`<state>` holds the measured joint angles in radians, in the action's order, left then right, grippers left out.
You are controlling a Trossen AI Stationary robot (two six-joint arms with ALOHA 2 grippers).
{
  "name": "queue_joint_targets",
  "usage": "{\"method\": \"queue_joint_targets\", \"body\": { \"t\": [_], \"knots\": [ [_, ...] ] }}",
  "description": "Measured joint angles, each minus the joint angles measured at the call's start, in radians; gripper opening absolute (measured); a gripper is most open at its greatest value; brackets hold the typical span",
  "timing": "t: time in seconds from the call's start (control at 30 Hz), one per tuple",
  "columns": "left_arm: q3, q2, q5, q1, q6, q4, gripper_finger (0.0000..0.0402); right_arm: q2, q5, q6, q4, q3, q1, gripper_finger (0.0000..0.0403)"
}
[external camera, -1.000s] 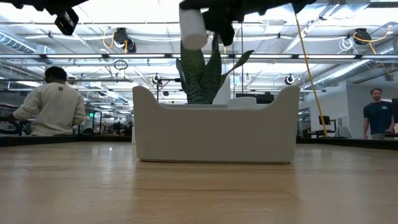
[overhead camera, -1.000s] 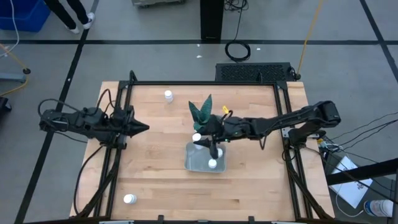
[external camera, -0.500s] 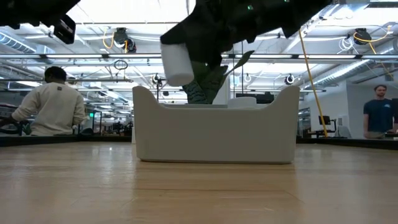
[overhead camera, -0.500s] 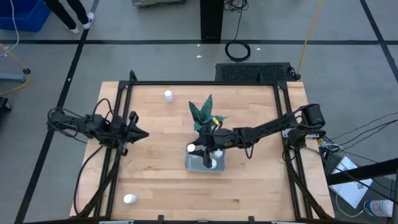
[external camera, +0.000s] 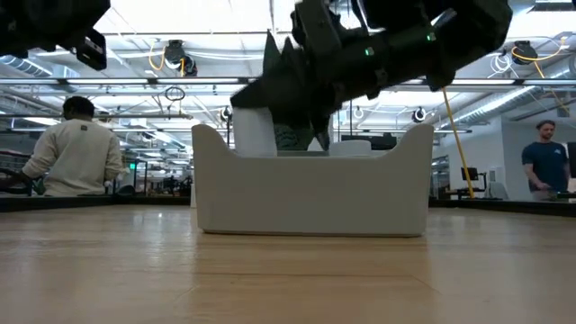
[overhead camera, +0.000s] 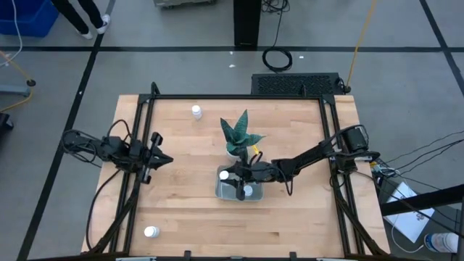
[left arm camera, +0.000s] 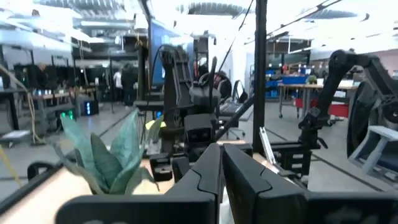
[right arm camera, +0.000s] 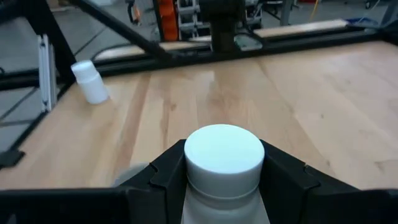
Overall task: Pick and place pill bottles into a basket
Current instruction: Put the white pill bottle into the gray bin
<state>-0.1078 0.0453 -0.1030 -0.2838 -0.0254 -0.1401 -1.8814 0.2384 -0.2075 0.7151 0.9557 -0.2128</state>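
1. White bottle sits clamped between the right gripper's jaws, cap up, hanging over the far-left corner of the basket. Letting go this close to the rim could tip it out onto the wood.
2. Another bottle already lies in the basket just beyond the jaws; a drop could knock against it.
3. Plant leaves stand close beside the arm and may get brushed.
4. Left gripper, jaws shut and empty, waits well apart.
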Motion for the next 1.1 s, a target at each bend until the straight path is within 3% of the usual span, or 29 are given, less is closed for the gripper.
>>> {"method": "queue_joint_targets", "body": {
  "t": [0.33,0.77,0.97,1.1],
  "knots": [
    [0.062,-0.003,0.010,0.001,0.005,-0.055,0.0026,-0.079,0.024,-0.013,0.085,-0.003,-0.012,0.0149],
    [0.071,-0.003,0.009,0.001,0.038,-0.063,0.0026,-0.099,0.021,-0.034,0.052,-0.003,0.004,0.0149],
    [0.071,-0.003,0.009,0.001,0.035,-0.074,0.0026,-0.098,0.021,-0.066,0.057,-0.003,0.004,0.0181],
    [0.071,-0.003,0.009,0.001,0.035,-0.075,0.0026,-0.098,0.020,-0.070,0.052,-0.003,0.004,0.0177]
  ]
}}
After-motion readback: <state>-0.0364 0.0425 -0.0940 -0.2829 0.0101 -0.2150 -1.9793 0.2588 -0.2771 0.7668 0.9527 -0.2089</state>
